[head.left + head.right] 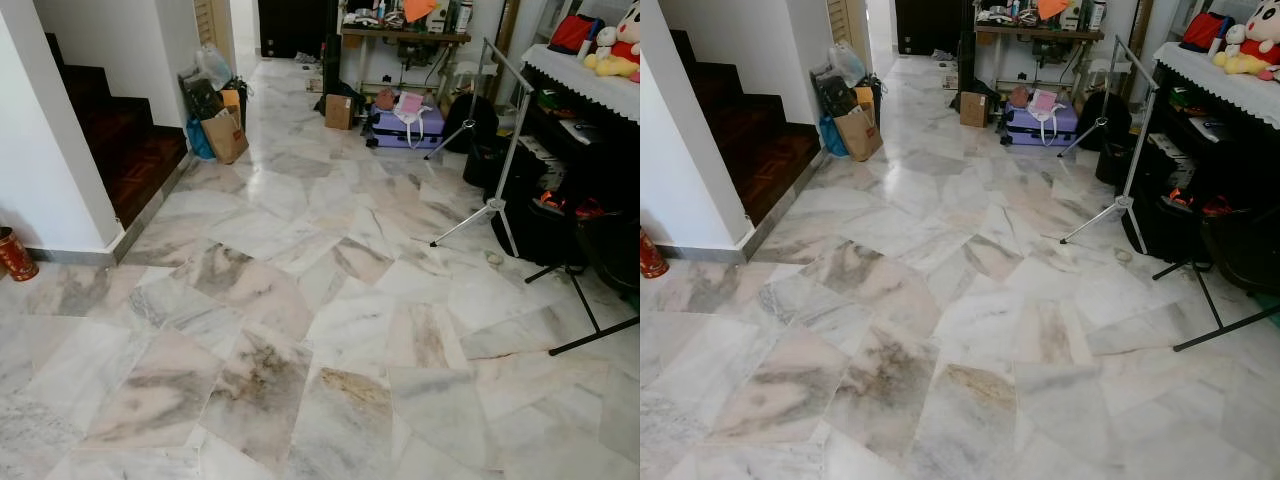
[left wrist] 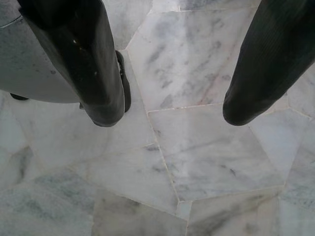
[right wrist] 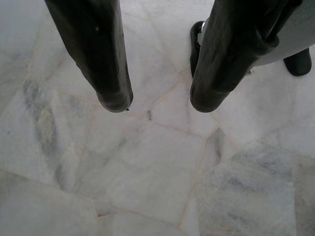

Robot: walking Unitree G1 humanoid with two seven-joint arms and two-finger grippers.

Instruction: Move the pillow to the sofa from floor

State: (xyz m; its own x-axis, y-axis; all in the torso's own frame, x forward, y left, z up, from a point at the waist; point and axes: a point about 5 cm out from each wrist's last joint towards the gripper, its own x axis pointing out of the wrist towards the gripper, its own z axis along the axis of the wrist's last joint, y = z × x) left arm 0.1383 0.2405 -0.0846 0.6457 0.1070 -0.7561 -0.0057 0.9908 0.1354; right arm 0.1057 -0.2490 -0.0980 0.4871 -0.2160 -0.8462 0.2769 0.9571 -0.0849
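Marble floor (image 1: 300, 330): pale irregular slabs with grey and brown veining, running from the camera to the far wall. All places below are given from this floor.

- Red tin (image 1: 14, 254): at the floor's left edge, standing against the foot of a white wall.
- Dark wooden stairs (image 1: 120, 140): rising off the floor's left side, behind the white wall.
- Paper bag (image 1: 226, 135): on the floor's far left, beside the stairs, among other bags and a blue item.
- Cardboard box (image 1: 339, 111): on the far end of the floor, near a cluttered table.
- Purple suitcase (image 1: 404, 125): lying flat on the far floor, just right of the box.
- Silver tripod stand (image 1: 497, 150): standing on the floor's right side, legs spread.
- Soft toys (image 1: 612, 48): above the floor's far right, on a white-covered black unit.
- Left gripper (image 2: 172, 110): hanging over bare floor, fingers wide apart, holding nothing.
- Right gripper (image 3: 157, 101): hanging over bare floor, fingers apart, holding nothing.
- Pillow: position on the floor cannot be told.
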